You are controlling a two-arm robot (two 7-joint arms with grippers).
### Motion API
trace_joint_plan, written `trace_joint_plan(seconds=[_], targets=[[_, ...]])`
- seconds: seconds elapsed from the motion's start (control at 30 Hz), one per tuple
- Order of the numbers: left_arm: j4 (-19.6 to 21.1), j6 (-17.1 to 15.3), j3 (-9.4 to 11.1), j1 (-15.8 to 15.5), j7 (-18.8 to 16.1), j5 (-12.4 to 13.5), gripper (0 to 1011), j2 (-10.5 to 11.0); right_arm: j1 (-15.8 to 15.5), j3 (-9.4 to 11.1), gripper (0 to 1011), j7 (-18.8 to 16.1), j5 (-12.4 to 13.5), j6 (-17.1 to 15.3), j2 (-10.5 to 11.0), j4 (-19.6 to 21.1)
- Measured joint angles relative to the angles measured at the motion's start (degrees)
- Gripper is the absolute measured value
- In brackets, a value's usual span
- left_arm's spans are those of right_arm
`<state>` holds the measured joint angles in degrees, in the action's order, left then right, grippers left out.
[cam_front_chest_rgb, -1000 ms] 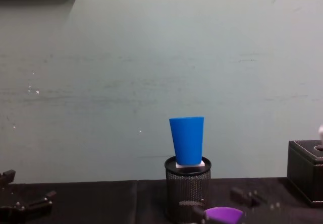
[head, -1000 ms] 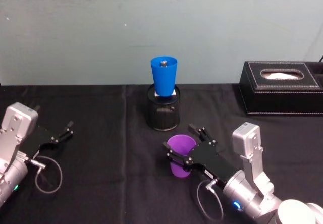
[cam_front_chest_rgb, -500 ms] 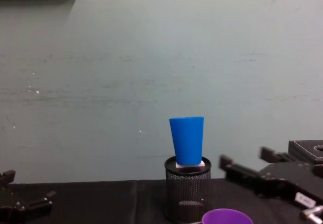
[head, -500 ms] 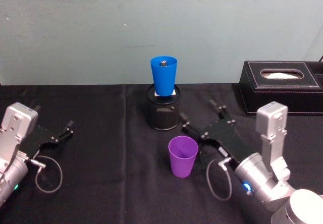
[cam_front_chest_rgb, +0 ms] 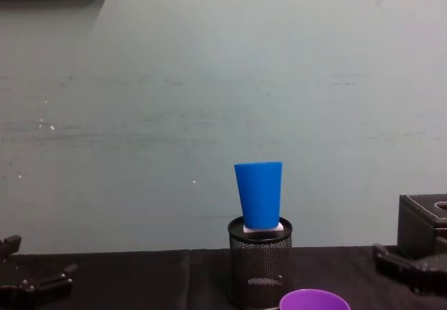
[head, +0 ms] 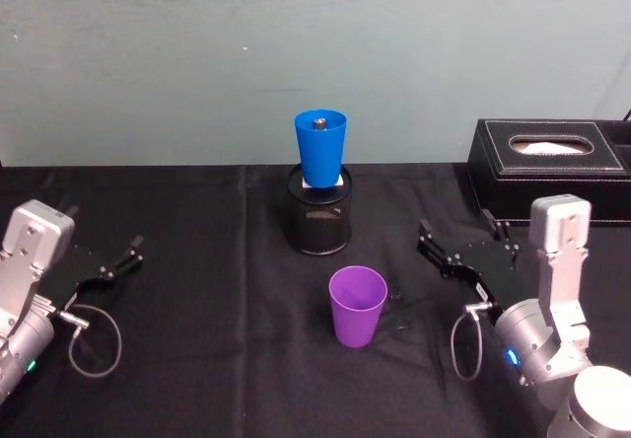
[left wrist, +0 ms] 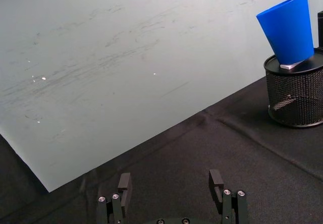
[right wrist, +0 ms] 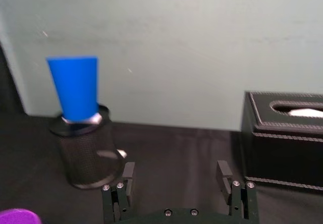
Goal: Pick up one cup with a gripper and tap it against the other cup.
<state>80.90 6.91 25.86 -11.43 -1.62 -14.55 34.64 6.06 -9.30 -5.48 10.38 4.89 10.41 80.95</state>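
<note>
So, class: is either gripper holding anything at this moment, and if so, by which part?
Nothing is held. The right gripper is open, apart from the purple cup, which stands on the table; the left gripper is open and idle.

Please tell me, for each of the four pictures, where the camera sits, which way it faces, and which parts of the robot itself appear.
Head: high, looking down at the purple cup, blue cup on the holder, tissue box; left gripper, right gripper.
Chest: low, facing the wall; both grippers at the lower corners.
Left wrist: over its own open jaws toward the blue cup.
Right wrist: over its own open jaws toward holder and tissue box.
All four share the blue cup.
</note>
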Motion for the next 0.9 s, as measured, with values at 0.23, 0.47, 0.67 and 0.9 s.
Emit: trace_joint_plan(seconds=[0.23, 0.47, 0.67, 0.9], targets=[[0.00, 0.00, 0.00, 0.00, 0.00, 0.00, 1000, 0.00, 0.50, -0.10, 1004, 2.73, -4.08, -2.47, -0.95, -1.54], [0.00, 0.00, 0.00, 0.00, 0.00, 0.00, 1000, 0.00, 0.45, -0.05, 1004, 2.58, -4.44, -2.22, -1.33, -2.04], [0.00, 0.00, 0.00, 0.00, 0.00, 0.00, 1000, 0.00, 0.46, -0.08, 1004, 2.52, -4.39, -2.18, -1.24, -1.91], [0.00, 0.00, 0.00, 0.00, 0.00, 0.00, 1000, 0.00, 0.47, -0.12, 1004, 2.47, -4.34, -2.17, -1.17, -1.81]])
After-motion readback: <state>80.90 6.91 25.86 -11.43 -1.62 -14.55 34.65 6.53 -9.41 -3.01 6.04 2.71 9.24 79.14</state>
